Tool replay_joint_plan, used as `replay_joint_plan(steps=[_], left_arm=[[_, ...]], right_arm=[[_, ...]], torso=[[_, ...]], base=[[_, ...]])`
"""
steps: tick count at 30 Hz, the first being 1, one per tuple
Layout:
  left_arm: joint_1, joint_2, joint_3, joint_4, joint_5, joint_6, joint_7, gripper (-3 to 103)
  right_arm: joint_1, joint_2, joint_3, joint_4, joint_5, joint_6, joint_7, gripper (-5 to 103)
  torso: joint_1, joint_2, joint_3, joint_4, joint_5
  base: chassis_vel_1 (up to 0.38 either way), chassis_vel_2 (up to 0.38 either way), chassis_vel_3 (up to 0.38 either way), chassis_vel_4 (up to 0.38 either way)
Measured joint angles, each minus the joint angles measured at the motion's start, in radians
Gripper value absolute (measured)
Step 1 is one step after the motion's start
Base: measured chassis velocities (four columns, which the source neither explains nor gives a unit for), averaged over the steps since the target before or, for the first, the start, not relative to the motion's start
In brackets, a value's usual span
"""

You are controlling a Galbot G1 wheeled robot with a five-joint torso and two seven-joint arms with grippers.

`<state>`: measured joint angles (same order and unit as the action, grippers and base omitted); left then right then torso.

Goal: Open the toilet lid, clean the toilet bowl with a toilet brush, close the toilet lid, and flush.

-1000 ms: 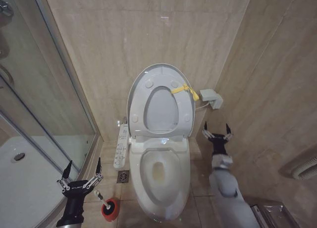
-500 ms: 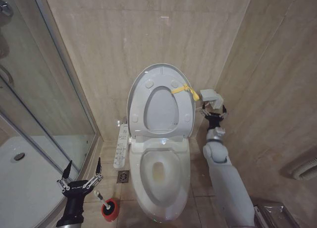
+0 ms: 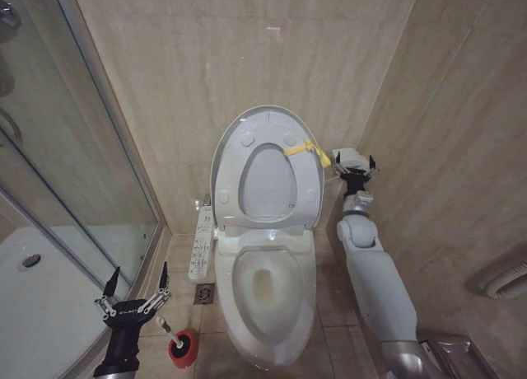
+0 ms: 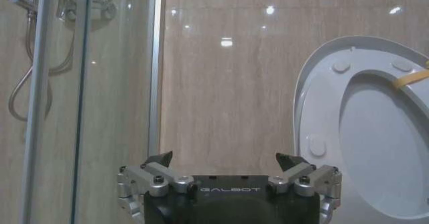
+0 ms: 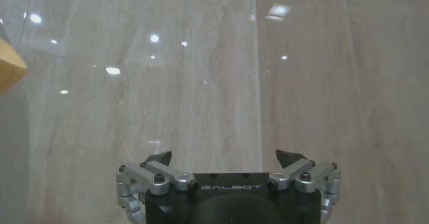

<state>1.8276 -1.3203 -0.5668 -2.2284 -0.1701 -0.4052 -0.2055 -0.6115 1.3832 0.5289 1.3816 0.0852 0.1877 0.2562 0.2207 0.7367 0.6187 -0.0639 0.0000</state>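
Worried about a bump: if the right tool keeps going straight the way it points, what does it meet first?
Probably the tiled wall; the right tool faces it squarely with nothing between, though depth is unclear.

We see the right arm now stretched further up and forward than a second ago. The right gripper point(image 3: 356, 170) moves from low beside the toilet bowl point(image 3: 268, 329) up to the wall box point(image 3: 349, 157), just right of the raised toilet lid point(image 3: 235, 156). Its fingers point(image 5: 156, 158) are spread. The head view shifts slightly.
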Motion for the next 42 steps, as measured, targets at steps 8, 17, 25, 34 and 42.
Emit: replay_joint_plan(steps=[8, 17, 25, 34, 42], left_arm=[[0.0, 0.0, 0.0, 0.0, 0.0, 0.0, 0.0, 100], [0.0, 0.0, 0.0, 0.0, 0.0, 0.0, 0.0, 100], [0.0, 0.0, 0.0, 0.0, 0.0, 0.0, 0.0, 100], [0.0, 0.0, 0.0, 0.0, 0.0, 0.0, 0.0, 100], [0.0, 0.0, 0.0, 0.0, 0.0, 0.0, 0.0, 100]], right_arm=[[0.077, 0.025, -0.039, -0.057, -0.006, -0.001, -0.009, 100], [0.083, -0.004, -0.123, -0.039, 0.008, -0.011, -0.017, 100], [0.023, -0.088, -0.17, 0.044, 0.059, -0.015, -0.025, 100], [-0.081, -0.18, -0.177, 0.149, 0.079, 0.008, -0.043, 100], [-0.256, -0.213, -0.154, 0.264, 0.109, 0.01, -0.051, 100]], torso=[[0.0, 0.0, 0.0, 0.0, -0.0001], [0.0, 0.0, 0.0, -0.0002, -0.0001], [0.0, 0.0, 0.0, -0.0003, 0.0001], [0.0, 0.0, 0.0, 0.0, 0.0002], [0.0, 0.0, 0.0, -0.0001, 0.0001]], base=[[0.0, 0.0, 0.0, 0.0], [0.0, 0.0, 0.0, 0.0], [0.0, 0.0, 0.0, 0.0], [0.0, 0.0, 0.0, 0.0], [0.0, 0.0, 0.0, 0.0]])
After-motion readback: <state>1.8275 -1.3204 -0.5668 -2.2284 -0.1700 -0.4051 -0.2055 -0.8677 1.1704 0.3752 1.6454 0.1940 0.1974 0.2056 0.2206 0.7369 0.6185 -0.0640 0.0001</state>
